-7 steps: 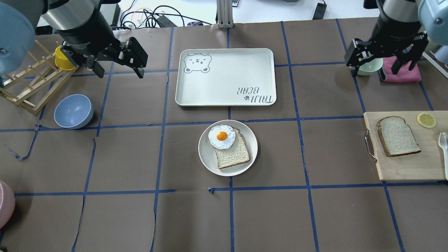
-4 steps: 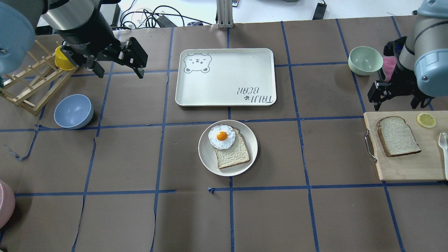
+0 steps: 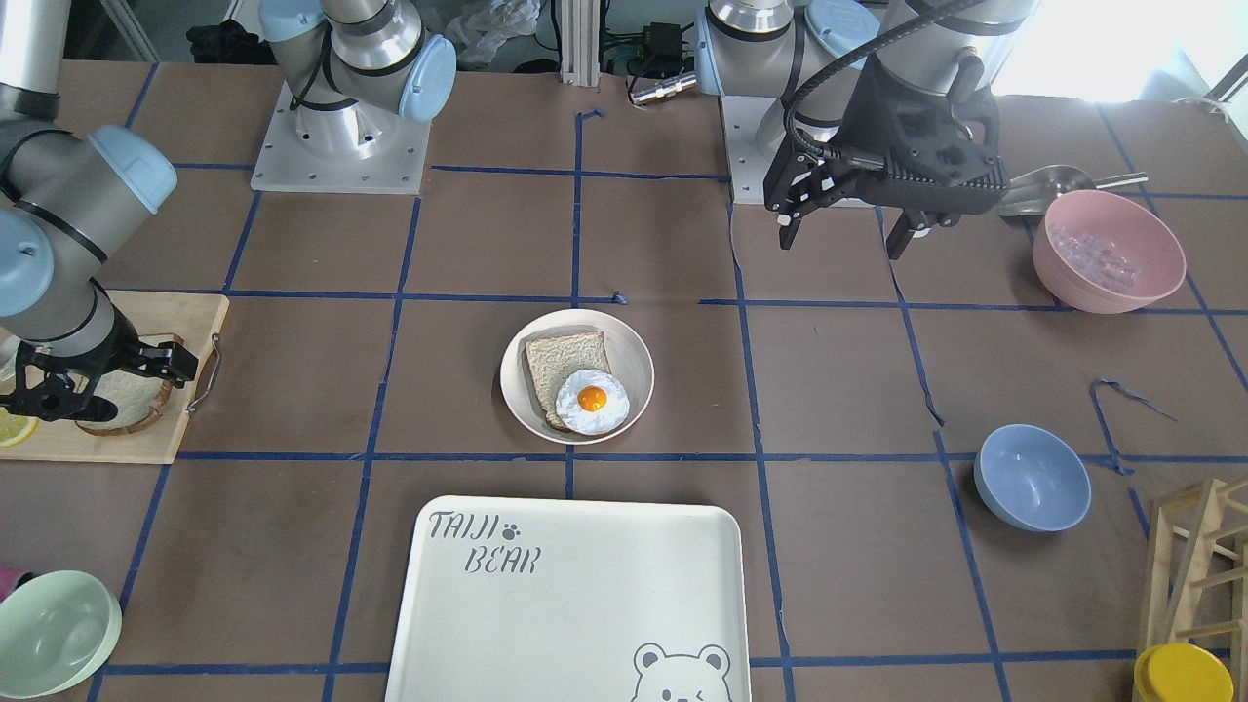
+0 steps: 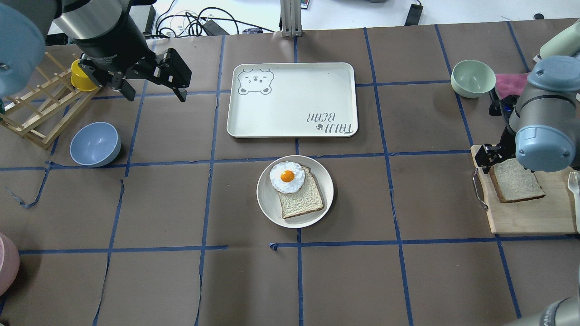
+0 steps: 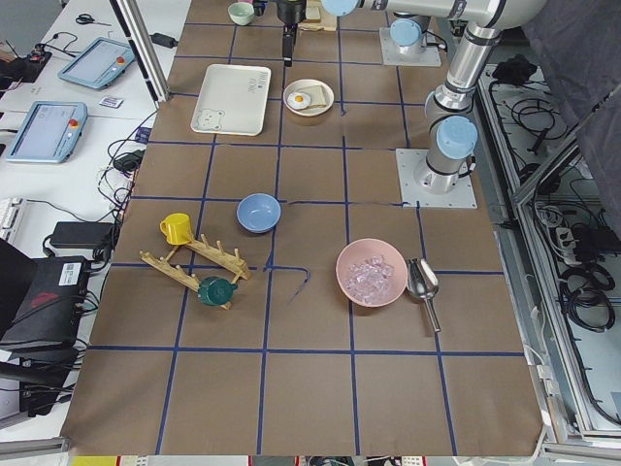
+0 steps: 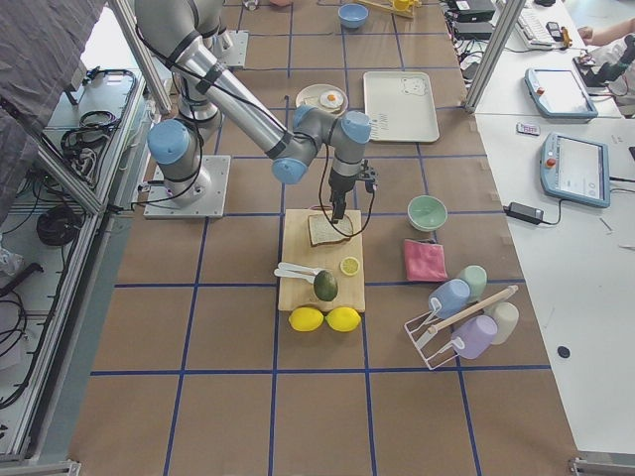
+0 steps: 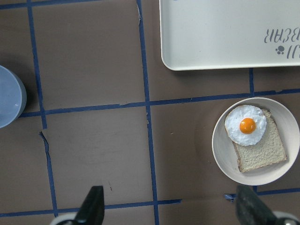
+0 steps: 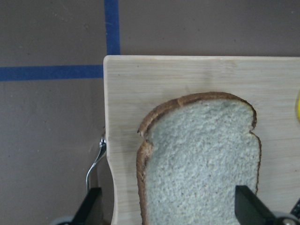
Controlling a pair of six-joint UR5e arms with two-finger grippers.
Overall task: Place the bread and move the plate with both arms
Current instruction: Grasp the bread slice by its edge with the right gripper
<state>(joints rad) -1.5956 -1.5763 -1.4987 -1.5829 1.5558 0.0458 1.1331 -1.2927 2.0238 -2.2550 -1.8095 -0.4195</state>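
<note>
The bread (image 4: pixel 519 185) lies flat on a wooden cutting board (image 4: pixel 525 215) at the right edge; it also shows in the right wrist view (image 8: pixel 201 159). My right gripper (image 8: pixel 169 213) is open just above it, one finger to each side of the slice, and it also shows in the front view (image 3: pixel 102 385). The plate (image 4: pixel 267 199) sits mid-table and holds a tanner slice (image 4: pixel 302 199) with a fried egg (image 4: pixel 287 176). My left gripper (image 4: pixel 155 93) is open and empty, high over the far left, well away from the plate (image 7: pixel 220 145).
The bear tray (image 4: pixel 292 99) lies just beyond the plate. A pale green bowl (image 4: pixel 473 78) and a pink cloth (image 4: pixel 509 81) are beyond the board. A blue bowl (image 4: pixel 95 144), a wooden rack (image 4: pixel 36 108) and a yellow cup (image 4: pixel 81 74) stand far left. A pink bowl (image 3: pixel 1109 251) stands near the left arm's base.
My right arm has swung from over the green bowl towards the robot and down, and now stands over the bread on the board. The left arm has not moved.
</note>
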